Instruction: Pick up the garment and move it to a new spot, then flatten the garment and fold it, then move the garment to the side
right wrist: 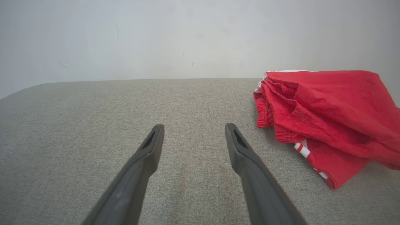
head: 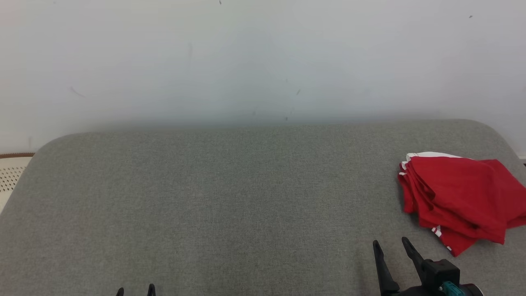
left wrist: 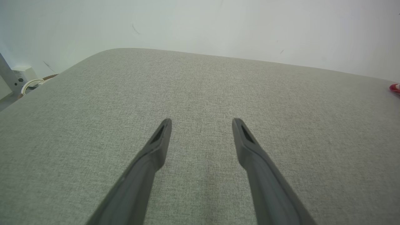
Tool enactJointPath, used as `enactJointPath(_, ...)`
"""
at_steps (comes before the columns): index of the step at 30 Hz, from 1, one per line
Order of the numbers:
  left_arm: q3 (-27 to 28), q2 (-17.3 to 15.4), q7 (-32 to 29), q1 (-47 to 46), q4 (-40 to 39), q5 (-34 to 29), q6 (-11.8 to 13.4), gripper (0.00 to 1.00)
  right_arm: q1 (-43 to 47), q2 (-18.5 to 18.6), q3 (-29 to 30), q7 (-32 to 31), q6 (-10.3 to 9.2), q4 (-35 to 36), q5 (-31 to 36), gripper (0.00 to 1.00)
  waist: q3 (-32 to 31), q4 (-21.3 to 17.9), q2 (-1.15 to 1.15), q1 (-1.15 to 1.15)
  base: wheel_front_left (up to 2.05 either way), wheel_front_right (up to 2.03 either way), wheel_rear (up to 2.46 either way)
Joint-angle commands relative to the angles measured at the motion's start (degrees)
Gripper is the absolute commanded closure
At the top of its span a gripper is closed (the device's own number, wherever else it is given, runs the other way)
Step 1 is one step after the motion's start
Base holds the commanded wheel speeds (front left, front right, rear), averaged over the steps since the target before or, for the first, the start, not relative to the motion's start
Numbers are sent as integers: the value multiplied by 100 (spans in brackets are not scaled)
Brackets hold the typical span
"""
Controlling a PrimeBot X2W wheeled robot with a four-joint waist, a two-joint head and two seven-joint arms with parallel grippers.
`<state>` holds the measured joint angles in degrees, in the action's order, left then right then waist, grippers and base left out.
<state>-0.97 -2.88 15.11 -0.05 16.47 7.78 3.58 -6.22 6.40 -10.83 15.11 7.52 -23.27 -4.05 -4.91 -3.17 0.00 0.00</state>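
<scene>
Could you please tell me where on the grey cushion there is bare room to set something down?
The grey cushion lies bare from its left edge across the middle, ahead of the left pincer. The right side is crowded: the folded red garment lies there, just beyond and right of the right pincer.

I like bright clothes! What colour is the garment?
Red with white trim; the right wrist view shows the garment best.

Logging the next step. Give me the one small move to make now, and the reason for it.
Probably draw the right gripper back to rest and leave the red shorts alone. They look already folded in layers at the right edge of the grey padded surface, and both that gripper and the left gripper are open, empty and clear of the cloth.
</scene>
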Motion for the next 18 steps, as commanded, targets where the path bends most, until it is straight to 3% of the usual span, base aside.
enactJointPath(1, -12, -4, 4, 16, -10, -57, 7, 0, 118, 0, 0, -4, -6, 32, 47, 0, 6, 9, 0, 0, 0, 0, 0)
enactJointPath(18, 33, -4, 4, 22, -80, -104, 47, 0, 232, -90, 97, -4, -6, 85, 76, 0, 35, -21, 0, 0, 0, 0, 0)
